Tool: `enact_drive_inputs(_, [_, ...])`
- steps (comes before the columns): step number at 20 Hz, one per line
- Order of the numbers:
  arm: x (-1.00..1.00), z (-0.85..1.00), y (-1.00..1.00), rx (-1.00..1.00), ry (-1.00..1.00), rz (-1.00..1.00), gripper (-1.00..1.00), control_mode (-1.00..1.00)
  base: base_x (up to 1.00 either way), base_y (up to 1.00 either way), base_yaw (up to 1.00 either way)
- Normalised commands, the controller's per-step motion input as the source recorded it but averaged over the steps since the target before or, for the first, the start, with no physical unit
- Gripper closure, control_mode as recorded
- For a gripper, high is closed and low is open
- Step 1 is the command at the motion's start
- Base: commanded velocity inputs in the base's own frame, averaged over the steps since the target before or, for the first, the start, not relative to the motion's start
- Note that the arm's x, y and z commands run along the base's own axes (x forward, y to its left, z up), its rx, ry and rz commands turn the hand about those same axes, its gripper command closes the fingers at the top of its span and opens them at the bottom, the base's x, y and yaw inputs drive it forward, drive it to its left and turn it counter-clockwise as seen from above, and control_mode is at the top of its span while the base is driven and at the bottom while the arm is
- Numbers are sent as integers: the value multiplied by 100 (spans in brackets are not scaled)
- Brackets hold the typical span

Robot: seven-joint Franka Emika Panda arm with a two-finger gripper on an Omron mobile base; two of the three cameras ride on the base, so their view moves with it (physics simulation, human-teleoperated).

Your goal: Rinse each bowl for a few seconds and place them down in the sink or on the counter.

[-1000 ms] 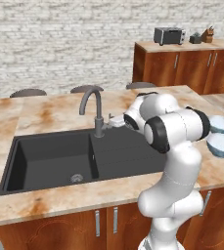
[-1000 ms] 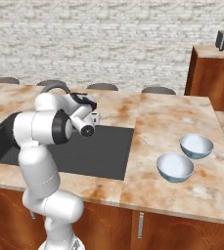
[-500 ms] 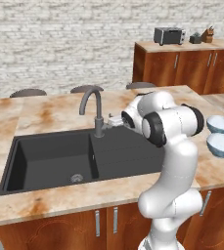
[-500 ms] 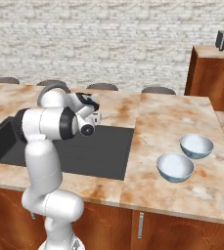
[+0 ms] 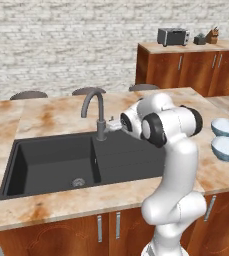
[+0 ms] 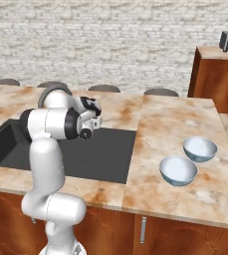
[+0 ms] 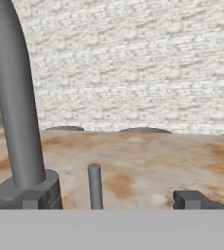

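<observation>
Two bowls (image 6: 178, 171) (image 6: 200, 149) on counter (image 6: 170, 119), right of sink (image 5: 61, 162), touching or nearly so, near front-right edge, well apart from arm. Gripper (image 5: 115, 124) just beside faucet (image 5: 95, 107) base, over sink's back rim. Fingertips (image 7: 40, 194) apart in hand view, jaws wide, clamped on nothing; thin upright faucet lever (image 7: 95, 186) between them, gooseneck close at left. Basin bare, drainboard (image 6: 103, 152) free under arm. Open counter stretch between drainboard edge and bowls.
</observation>
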Motion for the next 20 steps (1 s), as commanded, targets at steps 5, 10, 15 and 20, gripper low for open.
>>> enact_drive_inputs(5, [30,-8,4,1,0,-4,-100,-100,0,0,0])
enact_drive_inputs(10, [35,-3,-1,2,2,-3,-100,-100,0,0,0])
enact_drive_inputs(15, [32,-8,0,1,3,-3,-100,-100,0,0,0])
enact_drive_inputs(20, [30,-10,-6,1,5,-2,-100,-100,0,0,0])
